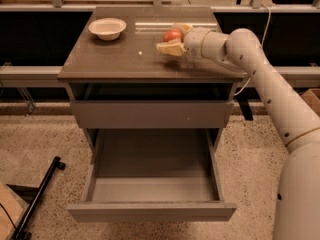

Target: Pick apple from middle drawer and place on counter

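The apple (172, 35), small and red with a yellowish patch, is between the fingers of my gripper (173, 37) over the right middle of the counter (125, 59). The gripper reaches in from the right on the white arm and is opening around the apple, low over the dark slab; I cannot tell whether the apple touches it. The middle drawer (152, 211) is pulled fully open below, and its inside is empty. The upper drawer (150, 114) is closed.
A white bowl (107, 28) stands at the counter's back left. A tiny white speck (140, 53) lies mid-counter. A black pole (37, 199) lies on the speckled floor at the left. A brown box (312, 98) stands at the far right.
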`<action>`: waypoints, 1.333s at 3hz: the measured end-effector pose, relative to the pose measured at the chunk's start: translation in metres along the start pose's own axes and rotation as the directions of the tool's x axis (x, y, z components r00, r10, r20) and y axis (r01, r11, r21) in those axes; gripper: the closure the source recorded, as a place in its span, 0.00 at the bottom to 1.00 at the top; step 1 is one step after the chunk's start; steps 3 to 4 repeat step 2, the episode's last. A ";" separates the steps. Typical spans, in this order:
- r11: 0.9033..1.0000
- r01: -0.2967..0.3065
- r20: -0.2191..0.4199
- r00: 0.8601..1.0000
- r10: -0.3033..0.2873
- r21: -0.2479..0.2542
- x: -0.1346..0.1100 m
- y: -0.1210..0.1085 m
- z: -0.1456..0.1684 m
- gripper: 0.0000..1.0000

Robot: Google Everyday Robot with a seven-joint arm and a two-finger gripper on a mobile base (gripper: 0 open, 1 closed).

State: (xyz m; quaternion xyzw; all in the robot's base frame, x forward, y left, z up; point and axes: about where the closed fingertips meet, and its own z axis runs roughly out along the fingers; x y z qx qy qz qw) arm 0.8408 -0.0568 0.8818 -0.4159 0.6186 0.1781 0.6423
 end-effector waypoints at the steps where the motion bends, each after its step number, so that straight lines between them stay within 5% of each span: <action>1: 0.999 0.016 -0.007 1.000 -0.015 0.034 -0.001 -0.010 0.012 0.00; 4: 0.999 0.016 -0.007 1.000 -0.015 0.034 -0.001 -0.010 0.012 0.00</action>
